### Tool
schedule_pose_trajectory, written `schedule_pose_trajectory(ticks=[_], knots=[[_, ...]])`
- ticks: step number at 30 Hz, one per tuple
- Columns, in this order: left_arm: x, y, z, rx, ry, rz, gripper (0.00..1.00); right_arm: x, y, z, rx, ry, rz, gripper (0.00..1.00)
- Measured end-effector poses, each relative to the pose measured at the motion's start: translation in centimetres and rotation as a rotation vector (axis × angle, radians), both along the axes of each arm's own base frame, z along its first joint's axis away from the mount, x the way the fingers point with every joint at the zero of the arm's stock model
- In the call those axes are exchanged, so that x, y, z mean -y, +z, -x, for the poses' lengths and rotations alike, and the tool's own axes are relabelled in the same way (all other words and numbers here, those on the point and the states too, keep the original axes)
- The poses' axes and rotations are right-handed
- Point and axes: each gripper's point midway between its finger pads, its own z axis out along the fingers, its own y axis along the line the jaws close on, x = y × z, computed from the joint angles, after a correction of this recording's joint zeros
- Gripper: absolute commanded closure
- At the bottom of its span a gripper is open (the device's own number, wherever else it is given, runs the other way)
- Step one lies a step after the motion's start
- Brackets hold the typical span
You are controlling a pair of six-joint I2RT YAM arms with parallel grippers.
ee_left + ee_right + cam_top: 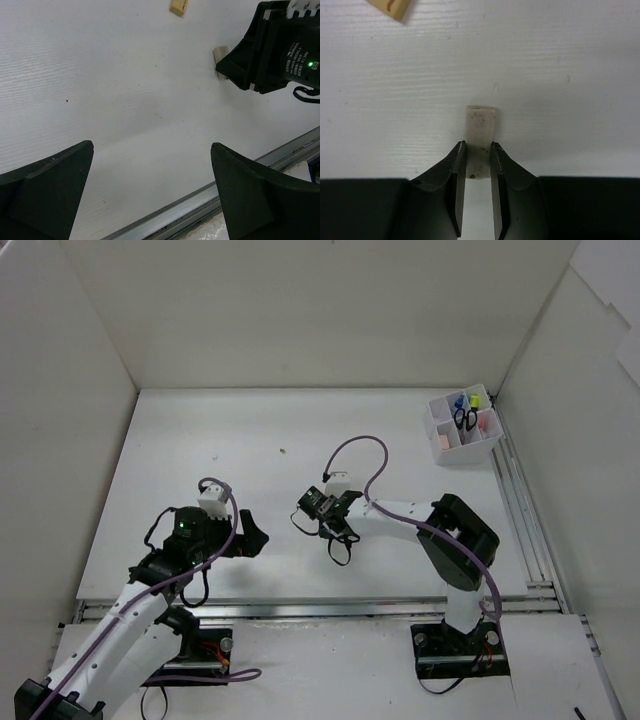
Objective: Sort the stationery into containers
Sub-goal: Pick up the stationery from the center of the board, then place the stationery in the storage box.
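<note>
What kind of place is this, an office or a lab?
Probably a robot lab test cell: white panels wall in the table, the left arm and right arm are bolted beside an aluminium rail, and a white organiser box holds stationery.

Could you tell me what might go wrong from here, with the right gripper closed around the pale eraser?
The right gripper pinches the pale eraser around its middle; about half of it sticks out past the fingertips, so it may pivot or slip when lifted.
The organiser box sits in the far right corner with scissors standing in it; the eraser could catch on them at the drop.
The open left gripper hovers close by; paths may cross.
</note>
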Motion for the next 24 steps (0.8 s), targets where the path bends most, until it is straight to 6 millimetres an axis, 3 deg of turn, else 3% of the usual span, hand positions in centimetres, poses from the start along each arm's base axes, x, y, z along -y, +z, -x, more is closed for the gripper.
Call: schedule_pose_trajectory(ticks=[3,6,11,17,20,24], knots=[[0.0,-0.3,0.0,-0.01,0.001,-0.006,0.0,1.0,0.9,-1.1,0.019,0.027,0.02,1.0],[0.1,-1.0,-0.2,-0.04,-0.004,-0.022,0.0,3.1,3.4,-4.1,0.069,0.034,0.037,1.0],[0.8,-1.9,-1.5,-0.105,-0.03,-0.058,0.0,8.9,9.8,-13.0,0.217,0.018,0.083,1.0],[2.3,-0.9,-4.9,-0.101,-0.064,-0.096,0.0,17.3,16.2,-23.2,0.351,0.024,0.248,1.0],[3.2,-0.2,-7.2,-0.089,-0.082,-0.117,0.01,20.5,16.7,-27.3,0.365,0.029,0.33,1.0],[4.5,-0.2,-10.1,-0.085,-0.124,-0.149,0.0,24.3,15.0,-31.3,0.335,0.027,0.423,1.0]])
